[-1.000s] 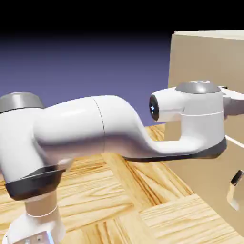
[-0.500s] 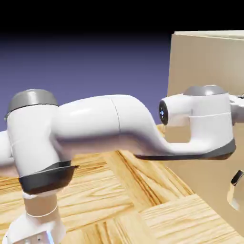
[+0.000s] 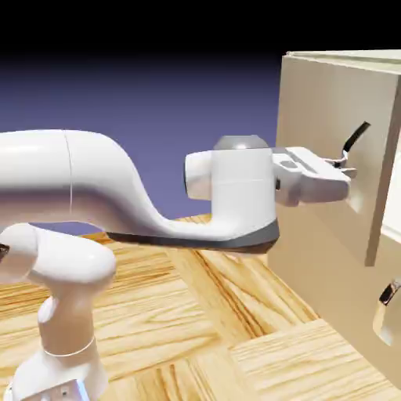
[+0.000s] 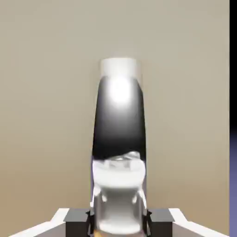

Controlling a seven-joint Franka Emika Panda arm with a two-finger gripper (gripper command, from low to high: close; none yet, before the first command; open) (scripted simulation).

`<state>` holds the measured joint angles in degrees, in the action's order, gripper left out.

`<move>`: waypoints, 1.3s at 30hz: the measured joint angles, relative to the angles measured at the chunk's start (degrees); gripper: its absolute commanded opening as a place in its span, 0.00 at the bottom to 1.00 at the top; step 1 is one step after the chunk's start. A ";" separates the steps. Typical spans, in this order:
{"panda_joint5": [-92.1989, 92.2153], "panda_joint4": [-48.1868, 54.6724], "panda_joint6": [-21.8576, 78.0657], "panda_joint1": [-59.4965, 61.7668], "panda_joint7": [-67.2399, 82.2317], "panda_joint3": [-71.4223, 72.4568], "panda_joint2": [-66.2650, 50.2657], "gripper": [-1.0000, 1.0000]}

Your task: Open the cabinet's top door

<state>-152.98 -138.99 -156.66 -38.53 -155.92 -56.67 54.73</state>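
exterior view: the top door (image 3: 337, 133) stands swung out from the cabinet (image 3: 313, 278), its free edge toward the robot's side and a bright gap showing behind it at the exterior view's right. the hand (image 4: 119, 222) is at the door's outer face, pinching the handle (image 4: 119, 125); in the hand view the grey tips close on the handle from both sides near its silver end.

step in hand, as judged: pulling the door open by its handle. the door is well ajar, though probably short of its full swing. next move: maintain the grip and carry the handle along the hinge's arc, turning the wrist with the panel. caution: a straight pull may twist the handle out of the tips.

appearance of the door: flat, plain, pale beige panel, upright, with a visible edge thickness. its handle is a slim curved bar, black along the middle, with shiny silver-white ends. the lower handle (image 3: 388, 293), black and silver, sits on the lower front, apart from the hand. the wooden worktop (image 3: 180, 313) extends below the arm (image 3: 243, 188).
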 measured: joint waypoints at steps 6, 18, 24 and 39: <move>8.96 -10.89 5.91 12.46 2.80 11.15 3.79 0.00; 36.45 -28.99 17.21 29.43 12.67 35.66 18.67 0.00; 51.43 -33.93 23.68 30.59 17.96 47.06 26.13 0.00; 85.17 -34.55 44.92 23.70 23.29 78.04 31.46 0.00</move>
<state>-67.81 -173.54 -111.75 -14.83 -132.63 21.37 86.19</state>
